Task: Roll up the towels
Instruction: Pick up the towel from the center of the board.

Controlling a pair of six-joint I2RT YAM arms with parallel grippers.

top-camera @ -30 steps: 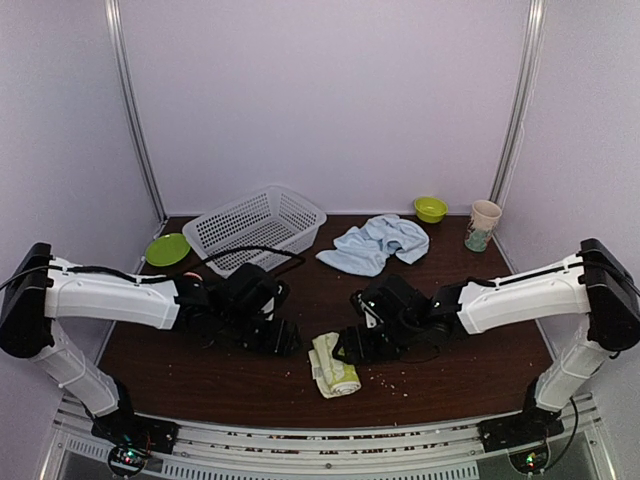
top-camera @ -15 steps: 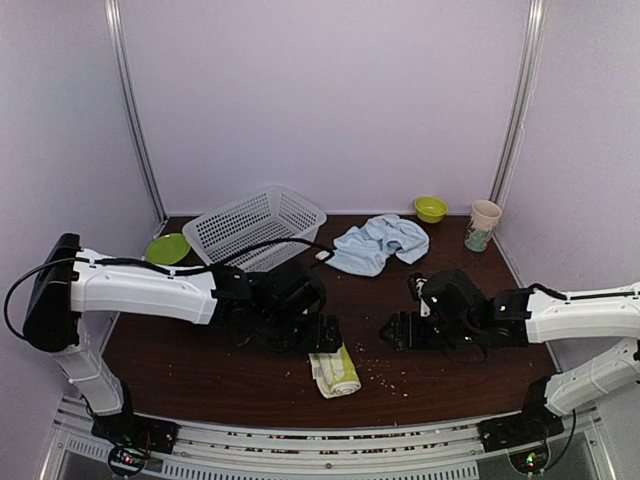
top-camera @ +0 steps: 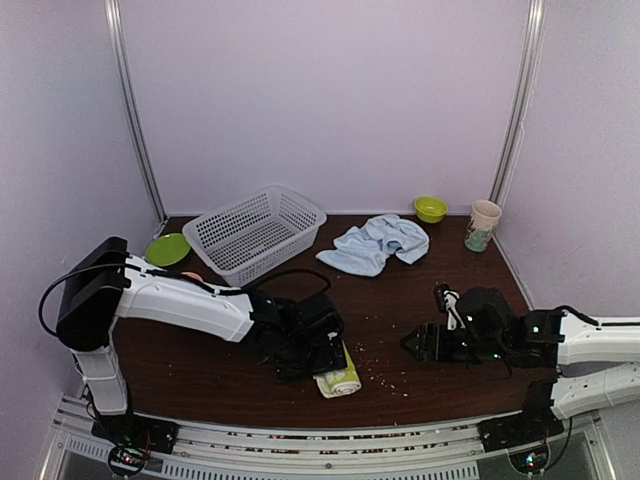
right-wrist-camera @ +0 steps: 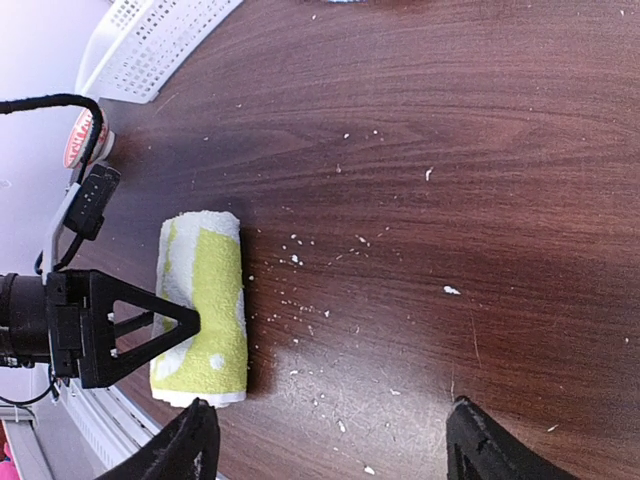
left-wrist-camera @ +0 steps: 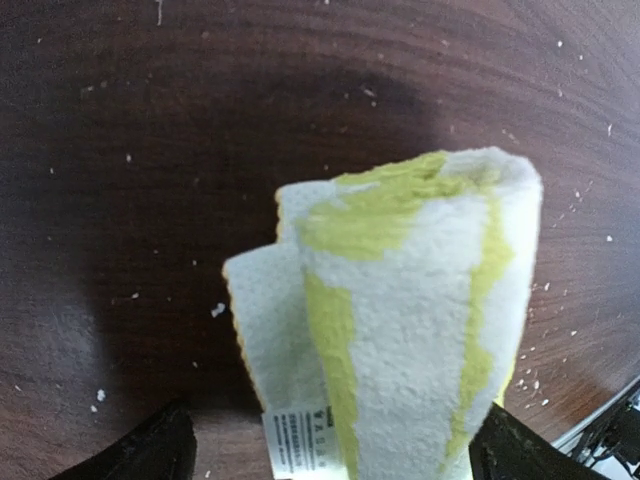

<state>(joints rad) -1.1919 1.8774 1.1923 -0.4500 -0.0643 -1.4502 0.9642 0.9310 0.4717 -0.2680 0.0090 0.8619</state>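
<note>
Roughly half done: the lime-and-white towel (left-wrist-camera: 420, 300) lies as a tight, fluffy terry roll near the front edge of the dark wood table (top-camera: 450, 290), with the left gripper (top-camera: 315, 352) spread open astride it, not squeezing. The right gripper (right-wrist-camera: 335, 440) hangs open and empty, well to the roll's right. Farther back, the pale blue towel (top-camera: 375, 245) sits in a soft crumpled heap, not yet rolled.
</note>
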